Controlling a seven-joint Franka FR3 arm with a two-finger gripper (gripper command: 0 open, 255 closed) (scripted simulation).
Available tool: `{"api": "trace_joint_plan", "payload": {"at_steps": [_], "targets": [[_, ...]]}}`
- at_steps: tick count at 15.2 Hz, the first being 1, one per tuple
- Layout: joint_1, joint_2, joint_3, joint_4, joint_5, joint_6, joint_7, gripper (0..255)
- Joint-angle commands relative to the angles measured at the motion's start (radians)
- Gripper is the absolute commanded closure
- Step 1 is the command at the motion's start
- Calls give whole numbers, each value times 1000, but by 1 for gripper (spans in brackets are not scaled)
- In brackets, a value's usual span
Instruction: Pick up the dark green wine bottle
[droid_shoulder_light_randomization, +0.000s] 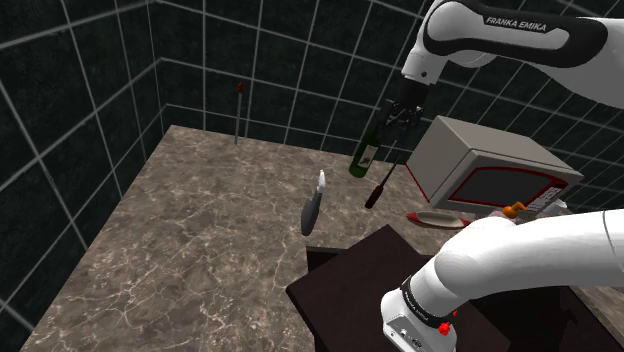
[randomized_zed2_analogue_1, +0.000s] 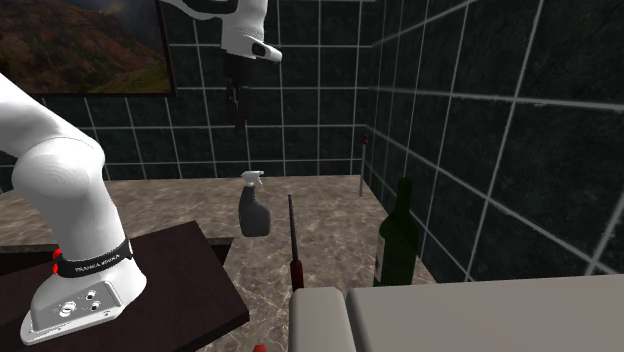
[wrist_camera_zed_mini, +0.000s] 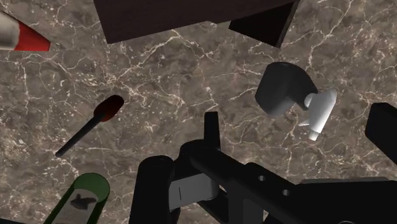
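Shoulder view: the dark green wine bottle (droid_shoulder_light_randomization: 364, 152) stands on the marble surface (droid_shoulder_light_randomization: 200, 230) by a microwave (droid_shoulder_light_randomization: 480, 165). The black jaws hang higher than the bottle and well off to its side, lost against dark tiles, and I cannot tell how far apart they are

Second exterior view: the bottle's base is hidden behind the microwave's top, and a spray bottle (randomized_zed2_analogue_1: 253, 207) stands apart from it

Wrist view: the bottle, seen from above, is cut off at the edge beside a black tangle of hand parts
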Motion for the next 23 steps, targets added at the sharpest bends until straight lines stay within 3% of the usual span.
{"api": "trace_joint_plan", "payload": {"at_steps": [1,12,23], "targets": [[-11,56,-30,26,-19,32,-36,0],[-57,406,-167,283,-34,136,-218,0],[-155,816,-250,697,72,126,-398,0]]}}
